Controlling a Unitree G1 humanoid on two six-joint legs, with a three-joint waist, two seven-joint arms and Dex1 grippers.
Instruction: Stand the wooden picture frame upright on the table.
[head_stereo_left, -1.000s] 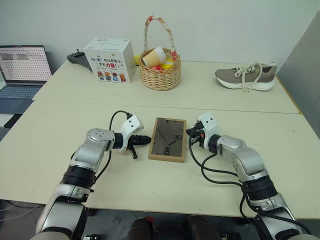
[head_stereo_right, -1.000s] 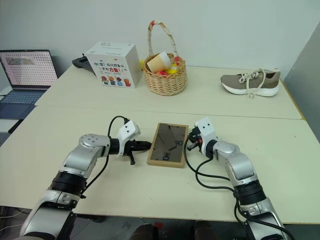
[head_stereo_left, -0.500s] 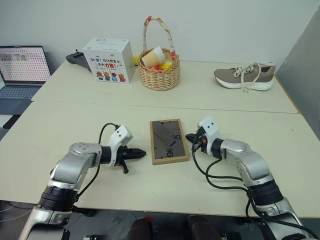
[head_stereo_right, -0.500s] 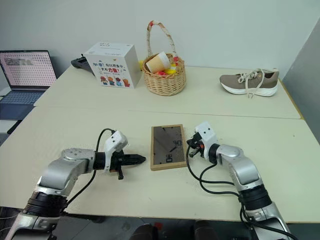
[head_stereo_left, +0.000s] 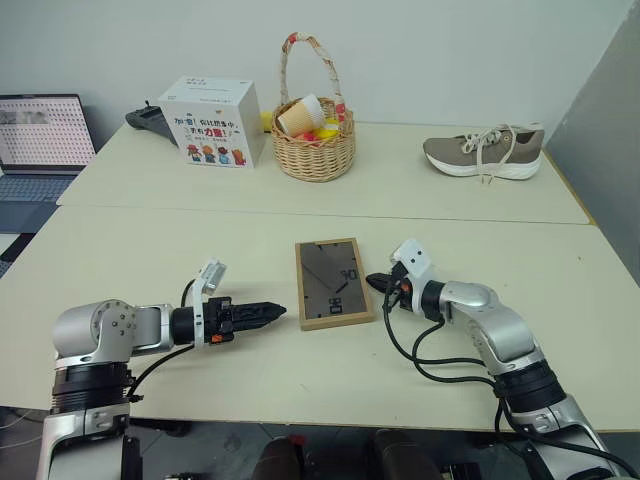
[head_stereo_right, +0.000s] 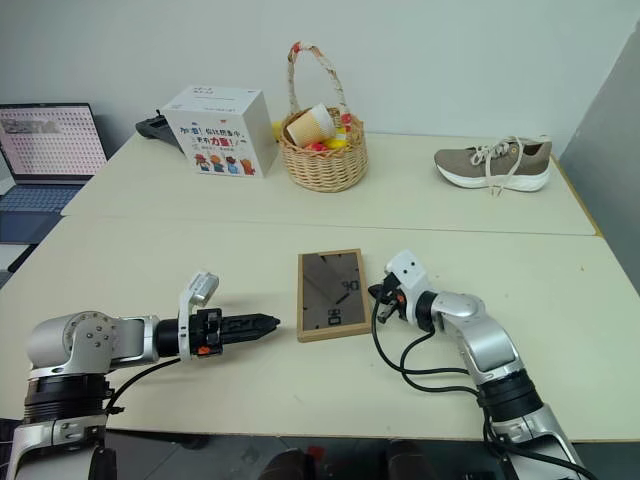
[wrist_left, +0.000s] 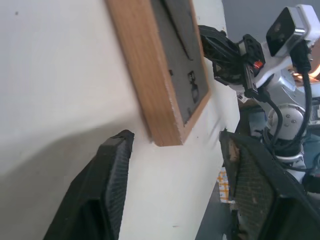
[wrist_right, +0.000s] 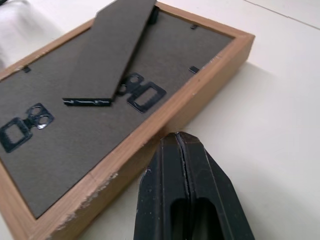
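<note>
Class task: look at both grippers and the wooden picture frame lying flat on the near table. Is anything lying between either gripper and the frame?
Nothing visible does. Bare table lies between the left gripper and the wooden picture frame; the right gripper sits just off the frame's other long edge.

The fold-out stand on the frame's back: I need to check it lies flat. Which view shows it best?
The right wrist view: the stand lies flat on the wooden picture frame. Both eye views show it small; the left wrist view shows it edge-on.

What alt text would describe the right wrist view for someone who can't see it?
A wooden picture frame lies back-up on a pale table, its dark stand folded flat. The right gripper, shut, sits just beside the frame's wooden edge.
</note>
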